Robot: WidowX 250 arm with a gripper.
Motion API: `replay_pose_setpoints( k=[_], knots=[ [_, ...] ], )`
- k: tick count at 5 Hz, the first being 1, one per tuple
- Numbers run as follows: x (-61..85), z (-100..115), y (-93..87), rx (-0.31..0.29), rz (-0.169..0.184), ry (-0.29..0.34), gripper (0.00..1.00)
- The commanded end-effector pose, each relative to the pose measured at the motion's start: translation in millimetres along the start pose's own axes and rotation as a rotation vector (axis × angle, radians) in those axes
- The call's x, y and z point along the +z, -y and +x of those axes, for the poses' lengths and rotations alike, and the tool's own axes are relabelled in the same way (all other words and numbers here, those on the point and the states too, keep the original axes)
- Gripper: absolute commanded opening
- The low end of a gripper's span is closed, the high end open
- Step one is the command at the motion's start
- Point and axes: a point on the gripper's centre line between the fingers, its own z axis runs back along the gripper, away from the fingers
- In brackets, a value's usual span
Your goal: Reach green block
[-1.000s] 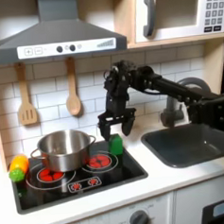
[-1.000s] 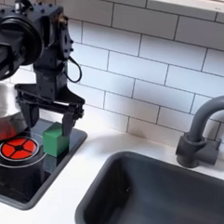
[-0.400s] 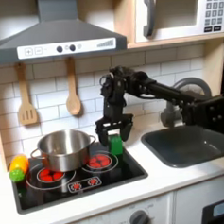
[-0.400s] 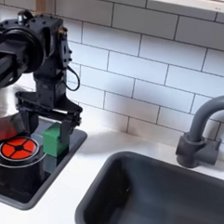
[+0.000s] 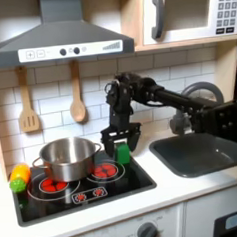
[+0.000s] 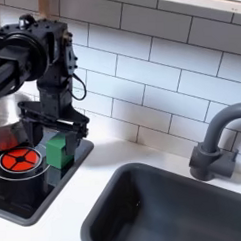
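Observation:
The green block (image 5: 122, 151) (image 6: 58, 152) is a small bright green cuboid standing upright on the right rear part of the black toy stove (image 5: 80, 185) (image 6: 26, 193). My gripper (image 5: 120, 142) (image 6: 55, 137) hangs directly over it and is open. In the second exterior view its two black fingers (image 6: 81, 134) reach down on either side of the block's top, with a small gap showing only on the left. The arm comes in from the first exterior view's right.
A steel pot (image 5: 66, 157) (image 6: 0, 111) stands on the stove just left of the block in both exterior views. A green and orange toy vegetable (image 5: 18, 178) lies at the stove's left edge. A sink (image 5: 200, 152) (image 6: 167, 205) with a grey faucet (image 5: 193, 107) (image 6: 218, 137) lies to the right.
The gripper has dropped lower and shifted slightly left over the green block, so its open fingers now straddle the block's top. The block and pot have not moved.

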Motion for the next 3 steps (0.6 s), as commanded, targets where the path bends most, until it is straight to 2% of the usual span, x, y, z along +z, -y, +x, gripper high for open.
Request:
replay_pose_setpoints(
  k=[1, 3],
  knots=[
    [-12.0, -5, 2.1, -0.010, -0.011, -0.028, 1.00],
    [-26.1, -2, 7.0, -0.019, -0.015, -0.055, 1.00]
  ],
)
